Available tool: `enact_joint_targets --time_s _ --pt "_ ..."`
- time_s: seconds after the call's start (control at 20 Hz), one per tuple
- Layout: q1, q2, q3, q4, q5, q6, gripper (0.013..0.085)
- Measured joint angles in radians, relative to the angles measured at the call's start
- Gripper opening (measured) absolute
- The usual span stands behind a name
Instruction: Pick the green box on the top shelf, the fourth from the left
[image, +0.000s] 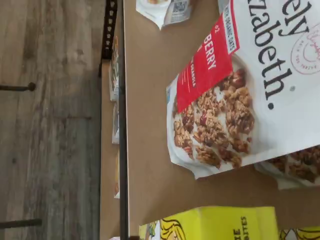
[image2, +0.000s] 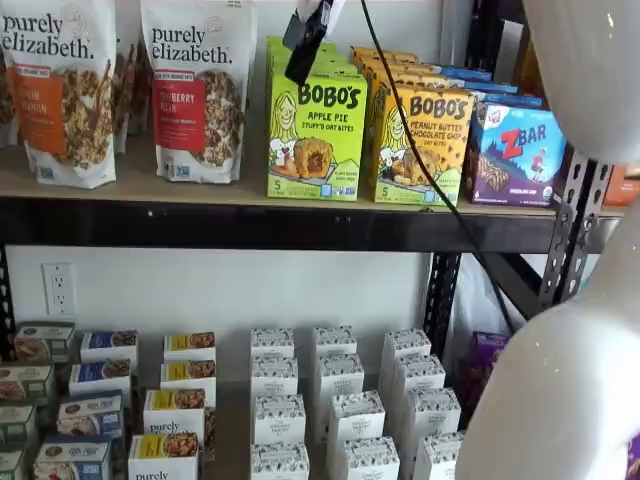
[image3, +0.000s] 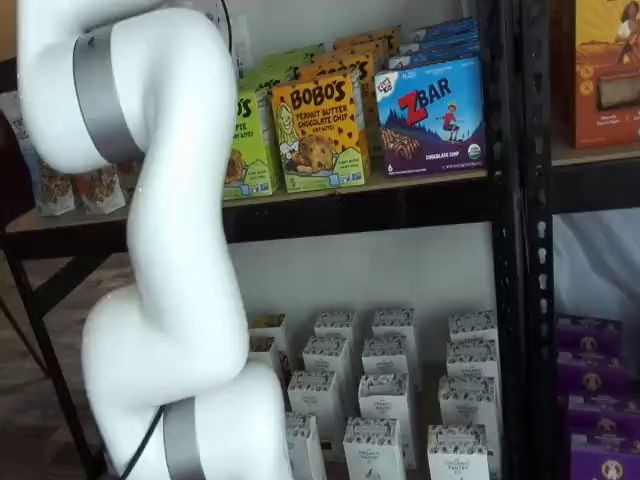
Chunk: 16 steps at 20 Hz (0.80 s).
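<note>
The green box (image2: 317, 125) stands on the top shelf (image2: 250, 222) between a granola bag (image2: 198, 90) and an orange box (image2: 424, 145). In a shelf view the arm (image3: 165, 250) hides part of it. The gripper (image2: 305, 45) hangs just above it, side-on, so its spread cannot be told.

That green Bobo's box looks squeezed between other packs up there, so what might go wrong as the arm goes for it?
The green box stands right against the orange Bobo's box, so a finger may catch or drag that neighbour. The granola bag on its other side could get tipped. The gripper hangs over the box's top edge; its jaws' opening isn't clear, so it might push rather than grasp.
</note>
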Motion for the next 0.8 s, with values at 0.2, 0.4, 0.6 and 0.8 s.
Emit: enact_joint_targets --time_s 0.2,0.4,0.6,0.8 --pt "0.007 0.011 0.006 -0.02 -0.01 0.001 0.085" --pt "0.002 0.03 -0.009 -0.029 0.02 -0.007 0.085" --pt "-0.004 0.051 -0.035 -0.037 0.063 -0.015 0.085" --pt "-0.009 0.062 -0.048 -0.041 0.089 -0.021 0.085"
